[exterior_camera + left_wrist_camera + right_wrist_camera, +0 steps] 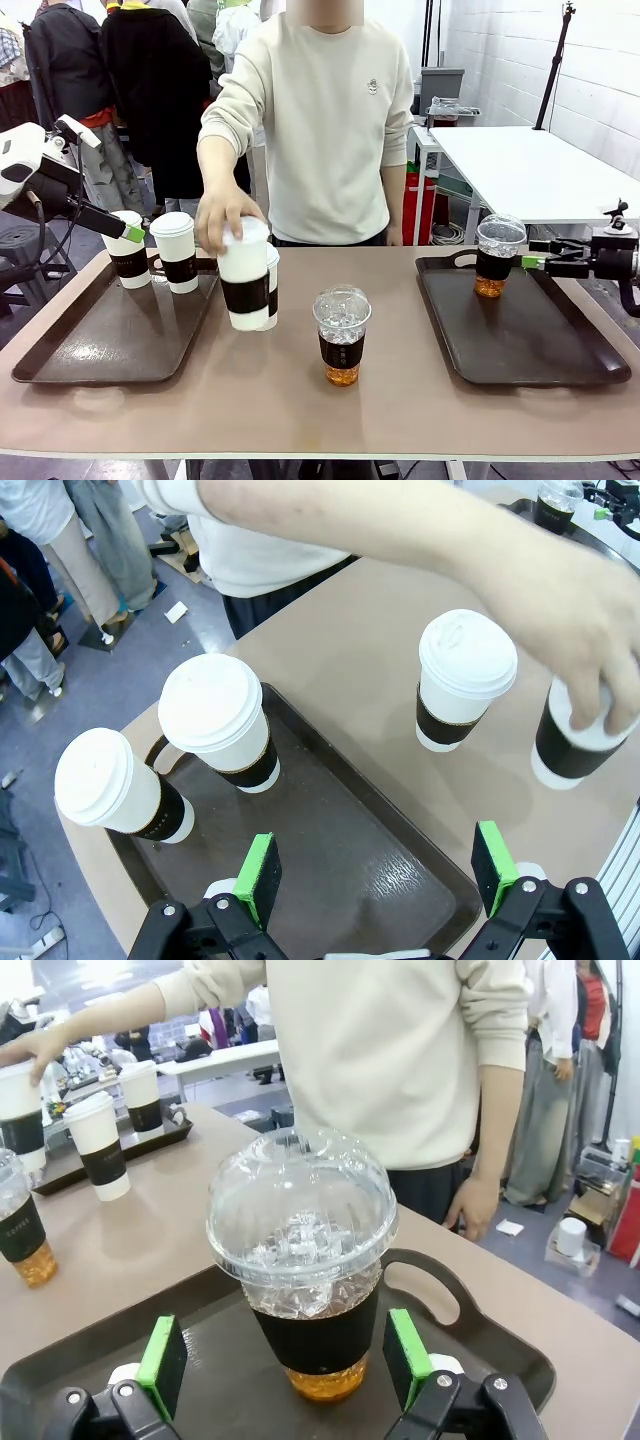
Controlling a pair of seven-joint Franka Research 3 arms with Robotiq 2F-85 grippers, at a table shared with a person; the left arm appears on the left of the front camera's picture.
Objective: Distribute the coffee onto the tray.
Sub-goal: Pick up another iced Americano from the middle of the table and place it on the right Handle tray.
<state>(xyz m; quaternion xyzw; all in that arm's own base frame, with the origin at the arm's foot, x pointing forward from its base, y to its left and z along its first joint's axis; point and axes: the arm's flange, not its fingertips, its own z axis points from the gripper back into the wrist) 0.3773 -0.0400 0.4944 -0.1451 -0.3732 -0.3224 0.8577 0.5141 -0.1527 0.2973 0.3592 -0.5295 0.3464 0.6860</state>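
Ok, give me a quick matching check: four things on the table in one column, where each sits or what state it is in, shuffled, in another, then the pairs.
1. middle clear cup
2. clear cup by the right tool
3. front white cup off the trays
4. left tool

A. open above the left tray, nothing between its fingers
B. standing on the right tray
C. a person's hand on its lid
D. on bare table between the trays

Pairs: 1-D, 2-B, 3-C, 4-A
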